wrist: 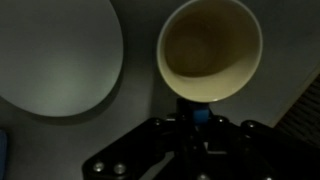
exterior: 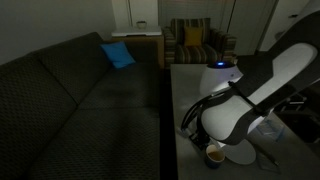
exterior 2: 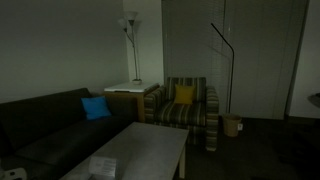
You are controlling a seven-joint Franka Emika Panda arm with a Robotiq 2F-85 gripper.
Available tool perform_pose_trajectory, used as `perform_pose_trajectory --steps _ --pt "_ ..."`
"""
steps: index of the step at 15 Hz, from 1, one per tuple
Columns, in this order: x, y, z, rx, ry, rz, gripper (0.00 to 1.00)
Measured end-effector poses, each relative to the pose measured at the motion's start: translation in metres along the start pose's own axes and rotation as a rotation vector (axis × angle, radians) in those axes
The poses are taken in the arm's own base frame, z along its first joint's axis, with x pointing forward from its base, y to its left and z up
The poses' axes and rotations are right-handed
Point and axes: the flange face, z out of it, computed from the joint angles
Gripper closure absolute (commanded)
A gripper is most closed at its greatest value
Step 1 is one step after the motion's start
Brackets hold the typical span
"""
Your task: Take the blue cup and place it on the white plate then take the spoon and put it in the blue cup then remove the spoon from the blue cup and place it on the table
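status: gripper clamped on cup wall, cup beside plate

gripper [wrist: 196,110]: enters the wrist view from the bottom edge. jaws stand narrow, w/ the near wall of the cup [wrist: 210,50] pinched btwn them. a bit of dark blue shows at the contact pt. the black gripper body hides most of the fingertips, so exact pad contact can't be told.

cup: upright, mouth up, pale inside. stands on the table [wrist: 140,100], just beside the plate [wrist: 50,50] and to its right in the wrist view. a strip of table top shows btwn the two, so they are apart. cup is on the table, not on the plate.

plate: flat, round, white, wider than the cup. cut off by the left and top edges of the wrist view.

arm [exterior: 255,90]: in an exterior view the white arm comes in from the right and bends down over the near end of the table. the cup [exterior: 214,153] sits under the wrist, w/ the plate [exterior: 243,157] next to it.

surroundings: dim room. dark sofa [exterior: 70,95] runs along the table, w/ a blue cushion [exterior: 118,54] at its far end. striped armchair [exterior 2: 190,110] w/ a yellow cushion [exterior 2: 184,95] stands beyond the table in both exterior views. floor lamp [exterior 2: 130,40] stands near the chair. a pale box [exterior 2: 103,165] lies on the table in an exterior view.
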Motion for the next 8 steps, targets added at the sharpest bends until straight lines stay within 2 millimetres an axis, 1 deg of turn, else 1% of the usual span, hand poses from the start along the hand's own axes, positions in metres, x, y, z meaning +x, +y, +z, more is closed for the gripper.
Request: perform_pose_trajectory --steps 4,8 --pt "0.008 0.007 -0.012 -0.03 0.018 0.006 0.97" --pt "0.016 0.02 -0.038 -0.057 0.032 0.02 0.97"
